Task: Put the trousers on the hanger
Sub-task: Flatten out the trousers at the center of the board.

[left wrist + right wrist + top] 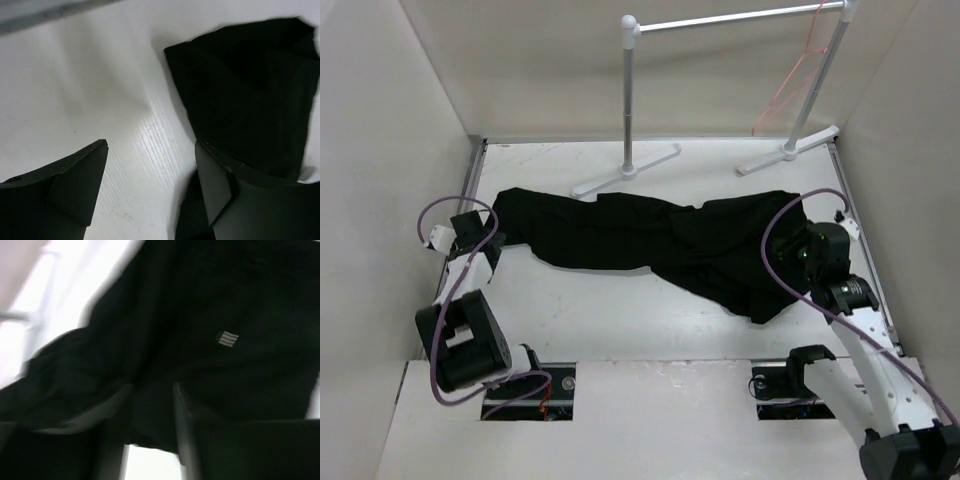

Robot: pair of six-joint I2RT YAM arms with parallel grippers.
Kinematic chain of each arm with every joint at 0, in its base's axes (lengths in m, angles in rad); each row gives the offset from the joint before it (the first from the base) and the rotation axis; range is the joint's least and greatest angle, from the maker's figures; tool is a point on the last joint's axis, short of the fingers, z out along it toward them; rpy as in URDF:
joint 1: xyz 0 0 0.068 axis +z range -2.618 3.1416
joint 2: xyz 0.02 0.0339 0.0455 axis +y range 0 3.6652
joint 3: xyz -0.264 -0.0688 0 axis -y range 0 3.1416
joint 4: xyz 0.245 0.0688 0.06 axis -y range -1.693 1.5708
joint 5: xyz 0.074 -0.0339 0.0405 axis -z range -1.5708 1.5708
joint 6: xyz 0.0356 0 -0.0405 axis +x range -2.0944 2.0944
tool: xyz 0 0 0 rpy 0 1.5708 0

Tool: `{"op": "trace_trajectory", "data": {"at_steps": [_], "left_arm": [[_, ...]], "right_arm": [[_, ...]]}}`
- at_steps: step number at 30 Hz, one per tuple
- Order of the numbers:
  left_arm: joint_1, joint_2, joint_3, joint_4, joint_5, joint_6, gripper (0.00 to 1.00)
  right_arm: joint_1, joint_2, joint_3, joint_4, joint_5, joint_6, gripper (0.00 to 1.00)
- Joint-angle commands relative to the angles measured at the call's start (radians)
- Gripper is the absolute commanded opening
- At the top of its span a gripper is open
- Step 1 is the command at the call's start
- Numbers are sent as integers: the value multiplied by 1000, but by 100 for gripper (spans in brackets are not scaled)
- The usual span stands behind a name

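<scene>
**Trousers flat on the table, hanger up on the rack**

The white table [620, 320] is closed in by pale panel walls [380, 120] on the left, right and far sides. At its far edge stands a white and grey tube rack [629, 100]. The pink-orange hanger [800, 75] hangs from the right end of the rack's bar, well apart from the cloth below.

The black trousers [650, 235] lie crumpled across the middle of the table, just in front of the rack's feet.

The left gripper [150, 150] sits at their left end with its fingers spread wide. Bare table shows between them, and one finger rests at the edge of the cloth.

The right gripper [810, 245] is well above the right end of the trousers. Its wrist view is dark and blurred, filled with black fabric and a small grey label [228, 338]. Whether it grips the cloth cannot be told.
</scene>
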Motion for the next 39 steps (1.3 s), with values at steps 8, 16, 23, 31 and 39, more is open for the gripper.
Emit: {"op": "trace_trajectory", "data": {"at_steps": [8,16,23,31,39], "left_arm": [[16,322,180,185,65,-44,25],[53,162,271,32,-117,-57,3],[77,119,230,-33,-136,-69,4],[21,122,91,85,57,-58,63],[-6,370,189,167,136,-106,37]], "right_arm": [[-237,51,-77,-133,25,-19,67],[-203,353,-72,5,-18,29,52],[-237,300,-115,-43,-29,81,0],[-232,73,-91,-146,43,27,53],[-71,118,-165,-156,-42,133,76]]}}
